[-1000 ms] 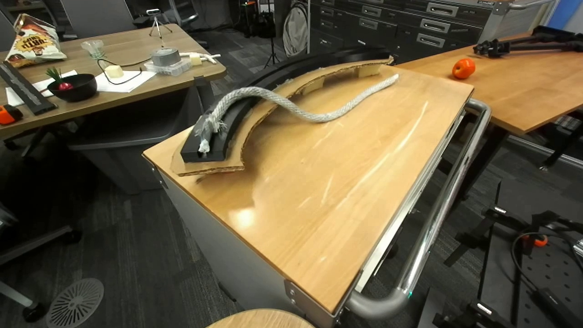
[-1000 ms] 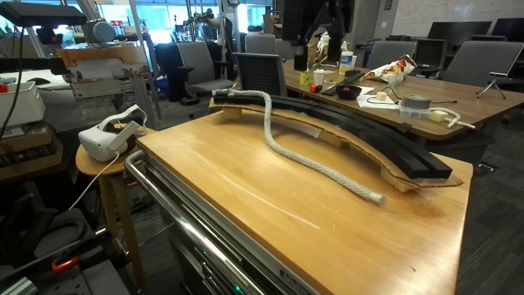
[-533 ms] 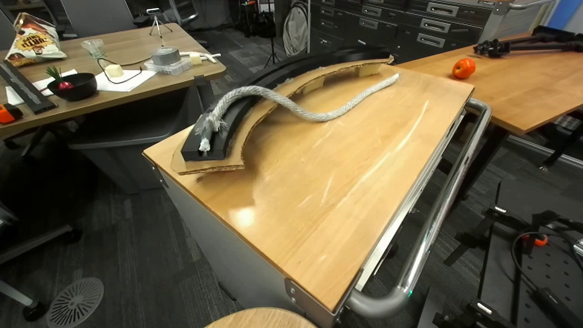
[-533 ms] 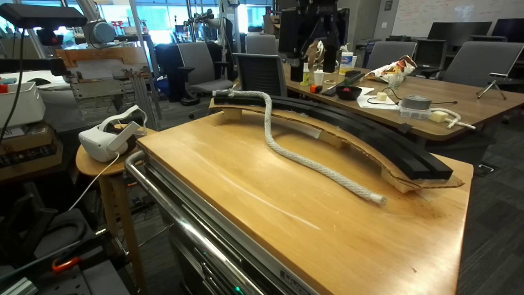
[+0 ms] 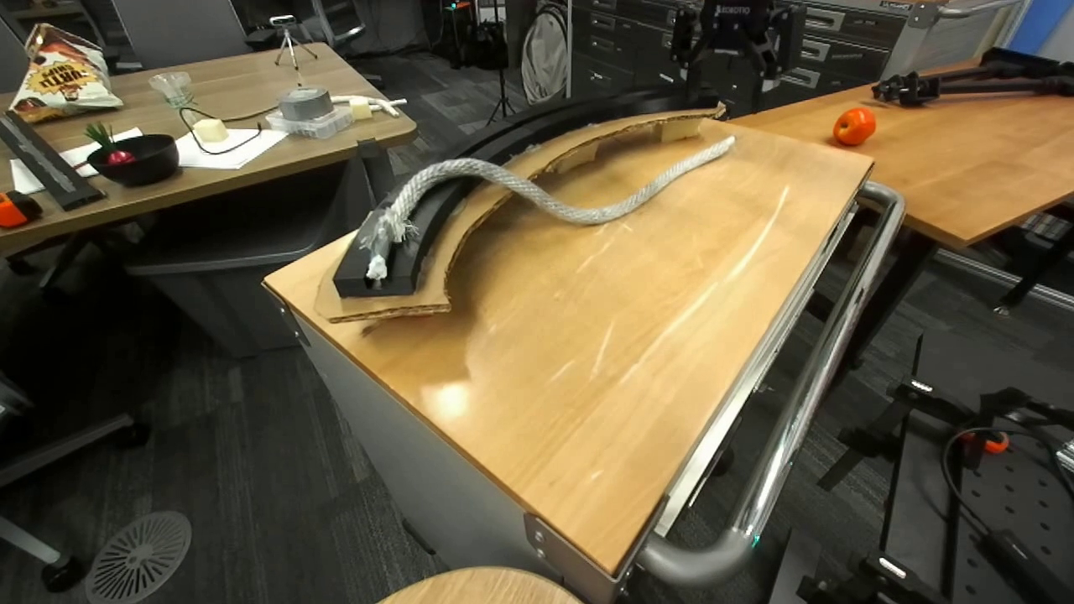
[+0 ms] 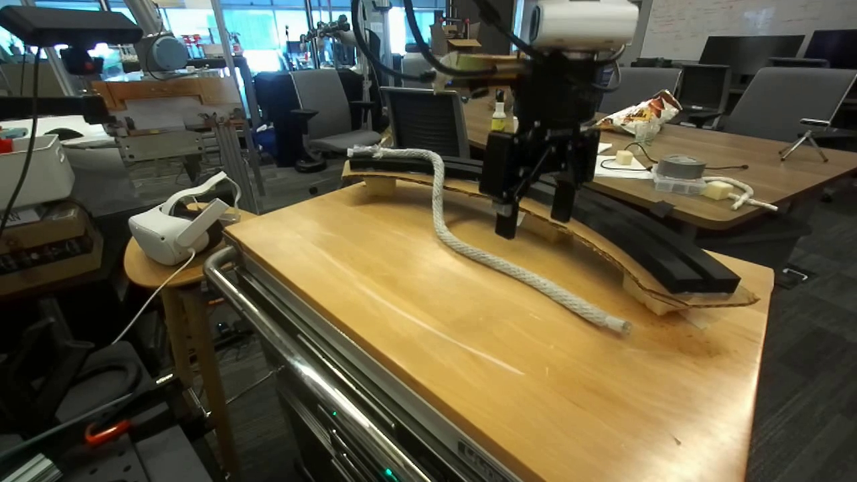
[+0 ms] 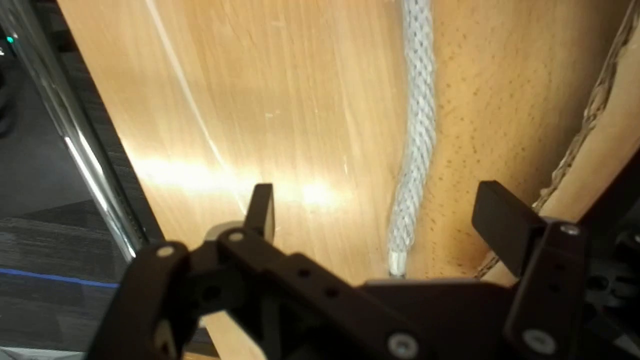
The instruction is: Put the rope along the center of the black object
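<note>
both exterior views: one end of the thick silvery-grey braided rope (image 6: pixel 485 257) lies on the black grooved arc-shaped track (image 6: pixel 626 224), but the rest, trailing onto the light wooden worktop (image 6: pixel 602 395), remains to be laid, the black hand (image 6: pixel 534 215) spread and empty.

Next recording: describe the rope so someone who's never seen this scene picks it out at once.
Find the wooden top with a chrome rail along one edge. Opposite that rail curves a black track; the rope starts on one end of it and snakes out across the wooden top. Its pale, braided weave sets it apart from the black track and the shiny chrome rail.
</note>
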`<state>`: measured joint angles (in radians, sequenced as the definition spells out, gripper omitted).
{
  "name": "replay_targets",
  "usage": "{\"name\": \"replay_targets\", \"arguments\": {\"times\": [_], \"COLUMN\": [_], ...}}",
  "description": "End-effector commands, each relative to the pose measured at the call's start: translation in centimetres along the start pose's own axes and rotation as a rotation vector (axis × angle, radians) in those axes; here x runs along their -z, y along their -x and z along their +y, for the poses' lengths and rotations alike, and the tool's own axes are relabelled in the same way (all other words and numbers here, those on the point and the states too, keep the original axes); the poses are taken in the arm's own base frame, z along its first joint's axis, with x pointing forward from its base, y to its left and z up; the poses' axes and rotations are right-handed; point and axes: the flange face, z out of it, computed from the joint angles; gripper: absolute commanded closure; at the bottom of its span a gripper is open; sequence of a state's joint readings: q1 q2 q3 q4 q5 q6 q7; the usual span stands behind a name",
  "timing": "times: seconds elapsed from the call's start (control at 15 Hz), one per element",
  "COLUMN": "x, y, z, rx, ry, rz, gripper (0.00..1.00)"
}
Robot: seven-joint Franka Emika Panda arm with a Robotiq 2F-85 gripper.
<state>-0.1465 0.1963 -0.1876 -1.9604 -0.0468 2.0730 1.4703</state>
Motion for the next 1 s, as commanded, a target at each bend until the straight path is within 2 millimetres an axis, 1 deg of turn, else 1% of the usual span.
{"name": "replay_targets", "arguments": {"times": [0.0, 0.07, 0.13, 0.27, 0.33, 0.47, 0.53, 0.67, 0.87, 0.93], "x": [-2.7, -3.4, -4.0, -4.9, -5.4, -6.1, -6.4, -6.9, -7.5, -7.5], "y": [-1.5, -1.8, -2.0, -2.1, -2.1, -2.0, -2.0, -1.8, -1.6, -1.6], "z": [-1.1, -1.4, -1.6, -1.8, -1.9, -2.1, -2.1, -2.3, -2.6, -2.7], "rx": [-0.055, -0.062, -0.068, -0.079, -0.084, -0.092, -0.097, -0.101, -0.111, -0.112], "ry": [-0.013, -0.01, -0.006, 0.001, 0.005, 0.01, 0.01, 0.002, -0.019, -0.031], "rz": [0.023, 0.024, 0.026, 0.029, 0.031, 0.037, 0.037, 0.043, 0.058, 0.065], "gripper": [0.0, 0.04, 0.1, 0.17, 0.23, 0.23, 0.28, 0.29, 0.38, 0.38]}}
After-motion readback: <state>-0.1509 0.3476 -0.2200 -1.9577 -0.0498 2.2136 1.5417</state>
